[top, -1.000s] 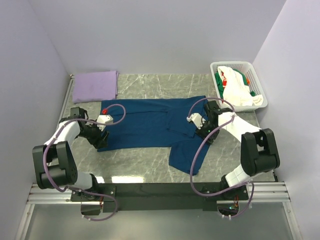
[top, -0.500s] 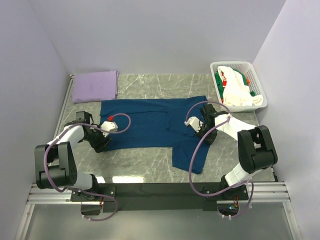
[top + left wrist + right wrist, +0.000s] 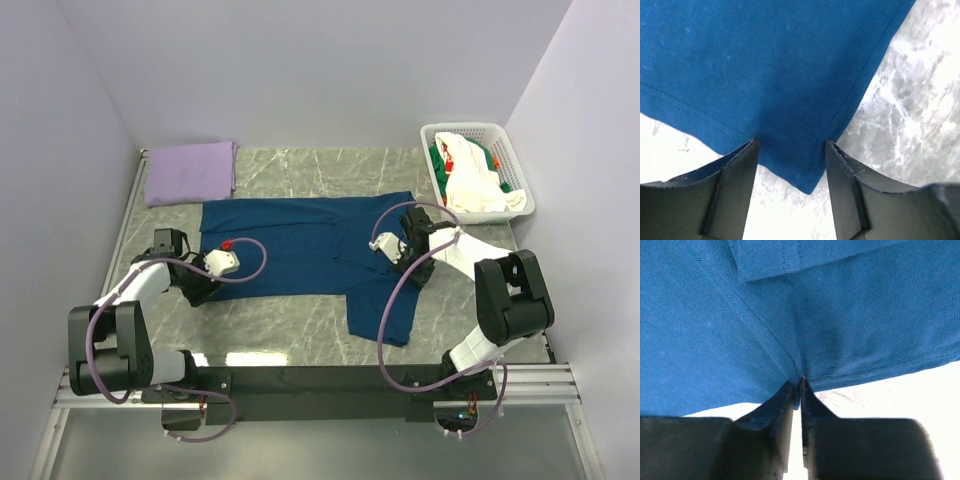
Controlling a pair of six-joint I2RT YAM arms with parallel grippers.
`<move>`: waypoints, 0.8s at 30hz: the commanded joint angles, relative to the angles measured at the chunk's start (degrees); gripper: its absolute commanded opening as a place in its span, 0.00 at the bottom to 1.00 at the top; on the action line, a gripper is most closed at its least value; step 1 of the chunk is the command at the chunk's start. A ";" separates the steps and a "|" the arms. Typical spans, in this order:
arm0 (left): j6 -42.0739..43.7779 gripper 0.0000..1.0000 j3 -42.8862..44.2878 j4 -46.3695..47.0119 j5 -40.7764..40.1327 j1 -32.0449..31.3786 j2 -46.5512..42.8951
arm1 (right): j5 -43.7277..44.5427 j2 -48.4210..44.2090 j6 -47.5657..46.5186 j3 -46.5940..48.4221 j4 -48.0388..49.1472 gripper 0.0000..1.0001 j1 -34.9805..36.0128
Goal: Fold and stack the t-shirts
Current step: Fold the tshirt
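A navy-blue t-shirt lies spread across the middle of the table, one part hanging toward the near edge. My left gripper is at its near left corner, open. In the left wrist view the fingertips straddle that corner of the navy t-shirt. My right gripper is at the shirt's right side. In the right wrist view it is shut, pinching a fold of the navy cloth. A folded lavender t-shirt lies at the back left.
A white lattice basket stands at the back right, holding white and green t-shirts. Purple walls close in the left, back and right. The marble table shows bare near the front.
My right gripper has closed onto the navy shirt's fold. My left gripper has lowered slightly to the shirt's near corner. The hanging part has shifted a little.
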 commanded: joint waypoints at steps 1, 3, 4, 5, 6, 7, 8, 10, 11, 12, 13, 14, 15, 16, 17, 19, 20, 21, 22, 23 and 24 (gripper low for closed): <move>4.54 0.62 -2.68 -4.06 -5.62 0.02 -0.98 | 0.78 0.70 0.28 -0.53 -1.99 0.18 -0.06; 4.46 0.62 -2.42 -5.82 -5.36 -0.06 -2.13 | 0.70 -0.97 0.28 -0.53 -2.43 0.28 -0.33; 4.63 0.62 -1.98 -6.43 -5.35 0.02 -3.18 | 0.78 -1.76 0.45 0.08 -3.39 0.30 -0.33; 4.72 0.63 -1.80 -7.40 -5.18 0.02 -3.63 | 0.35 -1.94 0.54 0.52 -4.01 0.31 -0.42; 4.81 0.63 -1.80 -7.93 -5.09 0.02 -3.98 | 0.08 -2.20 0.80 0.87 -4.63 0.35 -0.59; 5.07 0.63 -1.54 -8.28 -5.09 0.02 -4.59 | -0.09 -2.73 0.89 1.66 -5.85 0.36 -0.51; 5.16 0.63 -1.36 -8.72 -4.83 0.02 -4.86 | -0.36 -3.17 0.90 2.01 -6.56 0.38 -0.59; 4.81 0.63 -0.83 -9.60 -4.65 0.02 -5.30 | -1.67 -4.83 1.07 2.80 -7.70 0.43 -0.59; 4.81 0.63 -0.66 -9.95 -4.48 0.11 -5.39 | -2.03 -5.54 1.07 2.89 -8.67 0.45 -0.68; 4.63 0.64 -0.39 -10.30 -4.21 0.11 -5.56 | -2.55 -6.16 1.42 2.98 -9.02 0.46 -0.68; 4.11 0.63 -0.22 -10.39 -4.12 0.02 -5.65 | -2.82 -6.68 1.42 3.51 -9.38 0.46 -0.59; 4.10 0.63 -0.13 -10.57 -3.95 0.02 -5.91 | -3.25 -7.65 1.60 3.77 -10.16 0.47 -0.59; 4.02 0.64 -0.04 -10.83 -3.60 0.20 -6.00 | -3.69 -8.09 1.69 3.86 -10.61 0.47 -0.59; 3.76 0.64 0.13 -10.84 -3.51 0.11 -5.92 | -4.66 -8.70 1.51 4.21 -11.65 0.47 -0.68; 3.67 0.64 0.14 -10.75 -3.42 0.20 -5.92 | -5.19 -8.80 1.42 4.21 -12.19 0.47 -0.51; 3.67 0.64 0.13 -10.66 -3.25 0.37 -5.57 | -5.98 -8.45 0.98 3.60 -12.54 0.47 -0.42; 3.58 0.64 0.14 -10.49 -3.16 0.46 -5.39 | -6.07 -8.10 0.81 3.34 -12.63 0.47 -0.24; 3.58 0.64 0.14 -10.57 -3.16 0.46 -5.22 | -6.16 -7.83 0.46 2.90 -12.63 0.47 -0.07; 3.49 0.64 0.22 -10.40 -3.16 0.46 -4.87 | -6.33 -7.22 0.37 2.20 -12.20 0.47 0.20; 3.32 0.64 0.31 -10.31 -3.07 0.64 -4.69 | -6.60 -6.78 0.28 1.84 -12.10 0.47 0.46; 3.31 0.64 0.40 -10.22 -3.07 0.81 -4.60 | -6.77 -6.52 0.11 1.67 -11.93 0.47 0.72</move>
